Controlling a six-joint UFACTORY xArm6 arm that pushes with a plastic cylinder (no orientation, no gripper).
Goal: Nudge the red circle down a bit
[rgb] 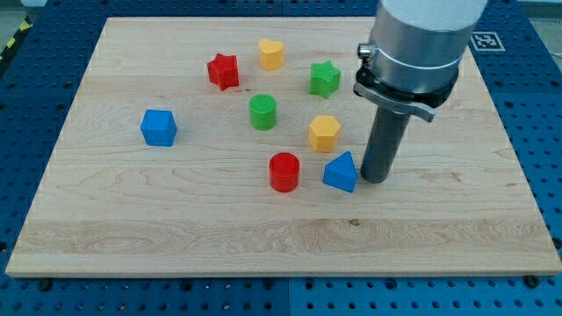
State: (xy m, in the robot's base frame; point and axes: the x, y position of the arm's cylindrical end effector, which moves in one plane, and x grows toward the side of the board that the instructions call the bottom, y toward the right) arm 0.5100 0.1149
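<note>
Eight blocks on the wooden worktop (132,219); the red circle (284,171) sits below centre, just left of the blue triangle (341,172) and below the green circle (262,112). My tip (375,180) rests on the board just right of the blue triangle, apart from the red circle. No end effector jaws to report: the arm ends in a plain rod, nothing clamped.

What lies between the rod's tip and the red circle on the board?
In the camera view, the blue triangle sits between my tip and the red circle, close beside my tip.
</note>
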